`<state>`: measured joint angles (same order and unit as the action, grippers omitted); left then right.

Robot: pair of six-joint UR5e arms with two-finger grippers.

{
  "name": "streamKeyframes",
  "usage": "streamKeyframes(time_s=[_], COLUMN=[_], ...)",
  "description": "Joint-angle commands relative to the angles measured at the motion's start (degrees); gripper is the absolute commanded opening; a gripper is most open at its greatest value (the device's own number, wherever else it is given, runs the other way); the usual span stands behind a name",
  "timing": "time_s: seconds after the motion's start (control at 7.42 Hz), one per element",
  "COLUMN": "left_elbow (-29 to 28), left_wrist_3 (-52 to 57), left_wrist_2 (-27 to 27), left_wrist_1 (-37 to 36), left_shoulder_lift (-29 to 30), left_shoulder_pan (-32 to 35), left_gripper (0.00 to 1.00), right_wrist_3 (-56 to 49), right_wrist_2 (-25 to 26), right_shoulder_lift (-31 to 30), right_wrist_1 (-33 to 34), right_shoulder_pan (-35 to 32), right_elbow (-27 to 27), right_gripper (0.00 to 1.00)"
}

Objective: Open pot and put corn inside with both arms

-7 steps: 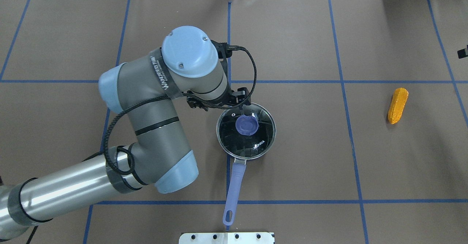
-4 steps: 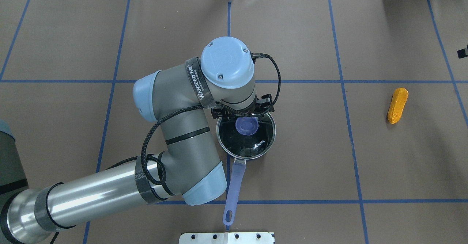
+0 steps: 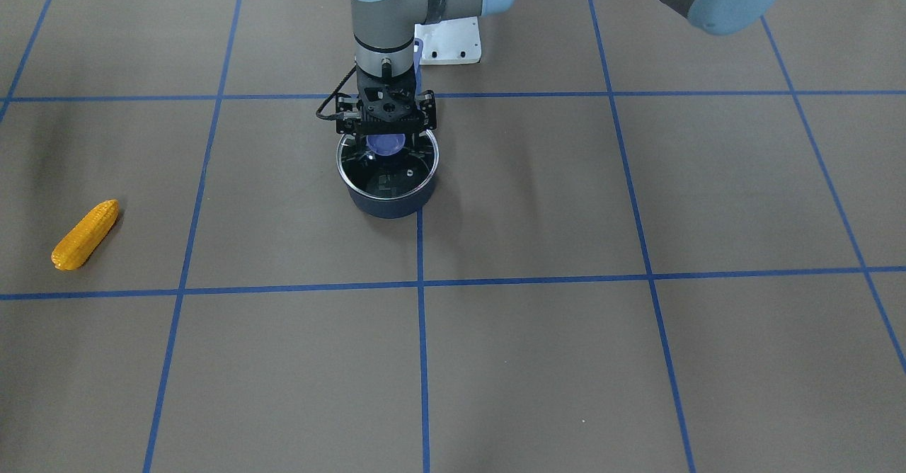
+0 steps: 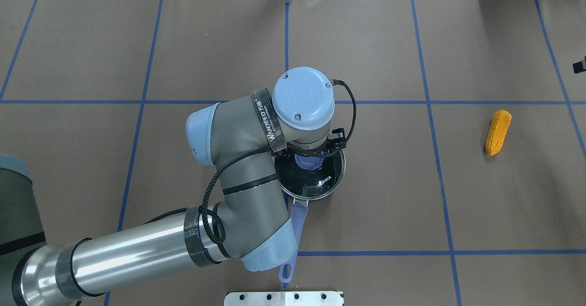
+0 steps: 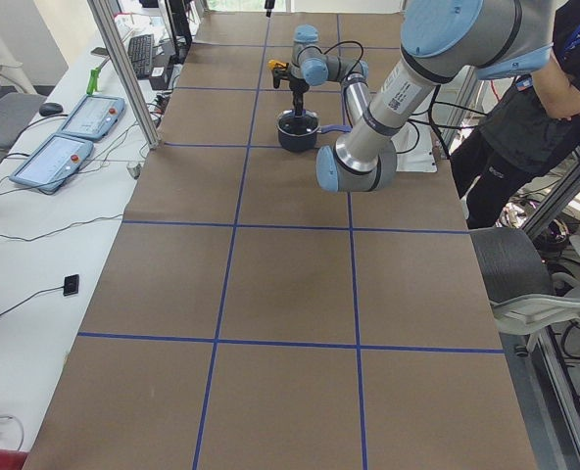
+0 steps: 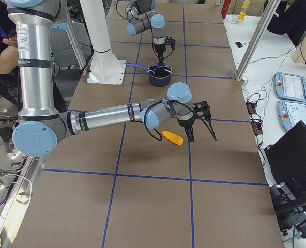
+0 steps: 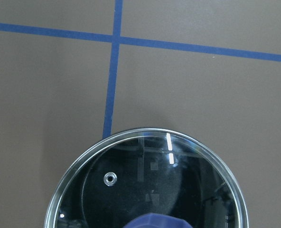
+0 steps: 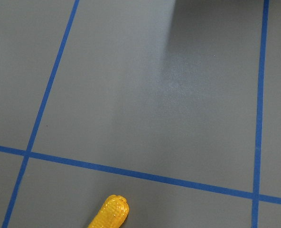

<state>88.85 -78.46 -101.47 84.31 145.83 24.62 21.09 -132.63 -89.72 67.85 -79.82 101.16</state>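
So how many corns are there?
1. The corn lies on the brown table, far to the robot's right of the pot. Nothing yellow shows through the pot's glass lid.

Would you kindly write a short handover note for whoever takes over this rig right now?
Left gripper: looks open, directly over the lid's knob, apparently not gripping it.
Right gripper: hovers beside the corn, holding nothing; open.
Pot: mid-table, lid on.
Corn: lying on the table, on the robot's right.
Done: nothing yet.
Left: lift lid, pick up corn, drop it into the pot.
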Motion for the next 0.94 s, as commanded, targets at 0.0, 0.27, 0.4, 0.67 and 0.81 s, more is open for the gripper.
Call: streamKeyframes(time_s=[0.0,0.27,0.4,0.67,0.81], left_elbow=[0.09,0.27,0.53,4.55,10.49], left_wrist_3=[0.41,0.5,0.59,1.37,5.03], left_wrist_2=[0.13,0.22,0.22,-0.04,-0.48], left_wrist_1=[-0.03,-0.03,-0.03,-2.9,-8.58], left_shoulder_lift=[-0.02,-0.36,-0.37,-0.45,-1.24], left_shoulder_pan=[-0.27,-0.28,-0.28,-0.19,-0.01], left_gripper=[0.65,0.38,0.32,0.06,0.06], right_wrist_3=[0.0,0.0,0.0,0.0,0.0], right_wrist_2=[0.0,0.0,0.0,0.0,0.0], right_shoulder_lift=[0.07,0.16,0.16,0.25,0.25], right_wrist_1=[0.0,0.0,0.0,0.0,0.0], right_shoulder_pan=[0.01,0.01,0.01,0.01,0.01], right_elbow=[0.0,0.0,0.0,0.0,0.0], right_gripper=[1.0,1.0,1.0,1.0,1.0])
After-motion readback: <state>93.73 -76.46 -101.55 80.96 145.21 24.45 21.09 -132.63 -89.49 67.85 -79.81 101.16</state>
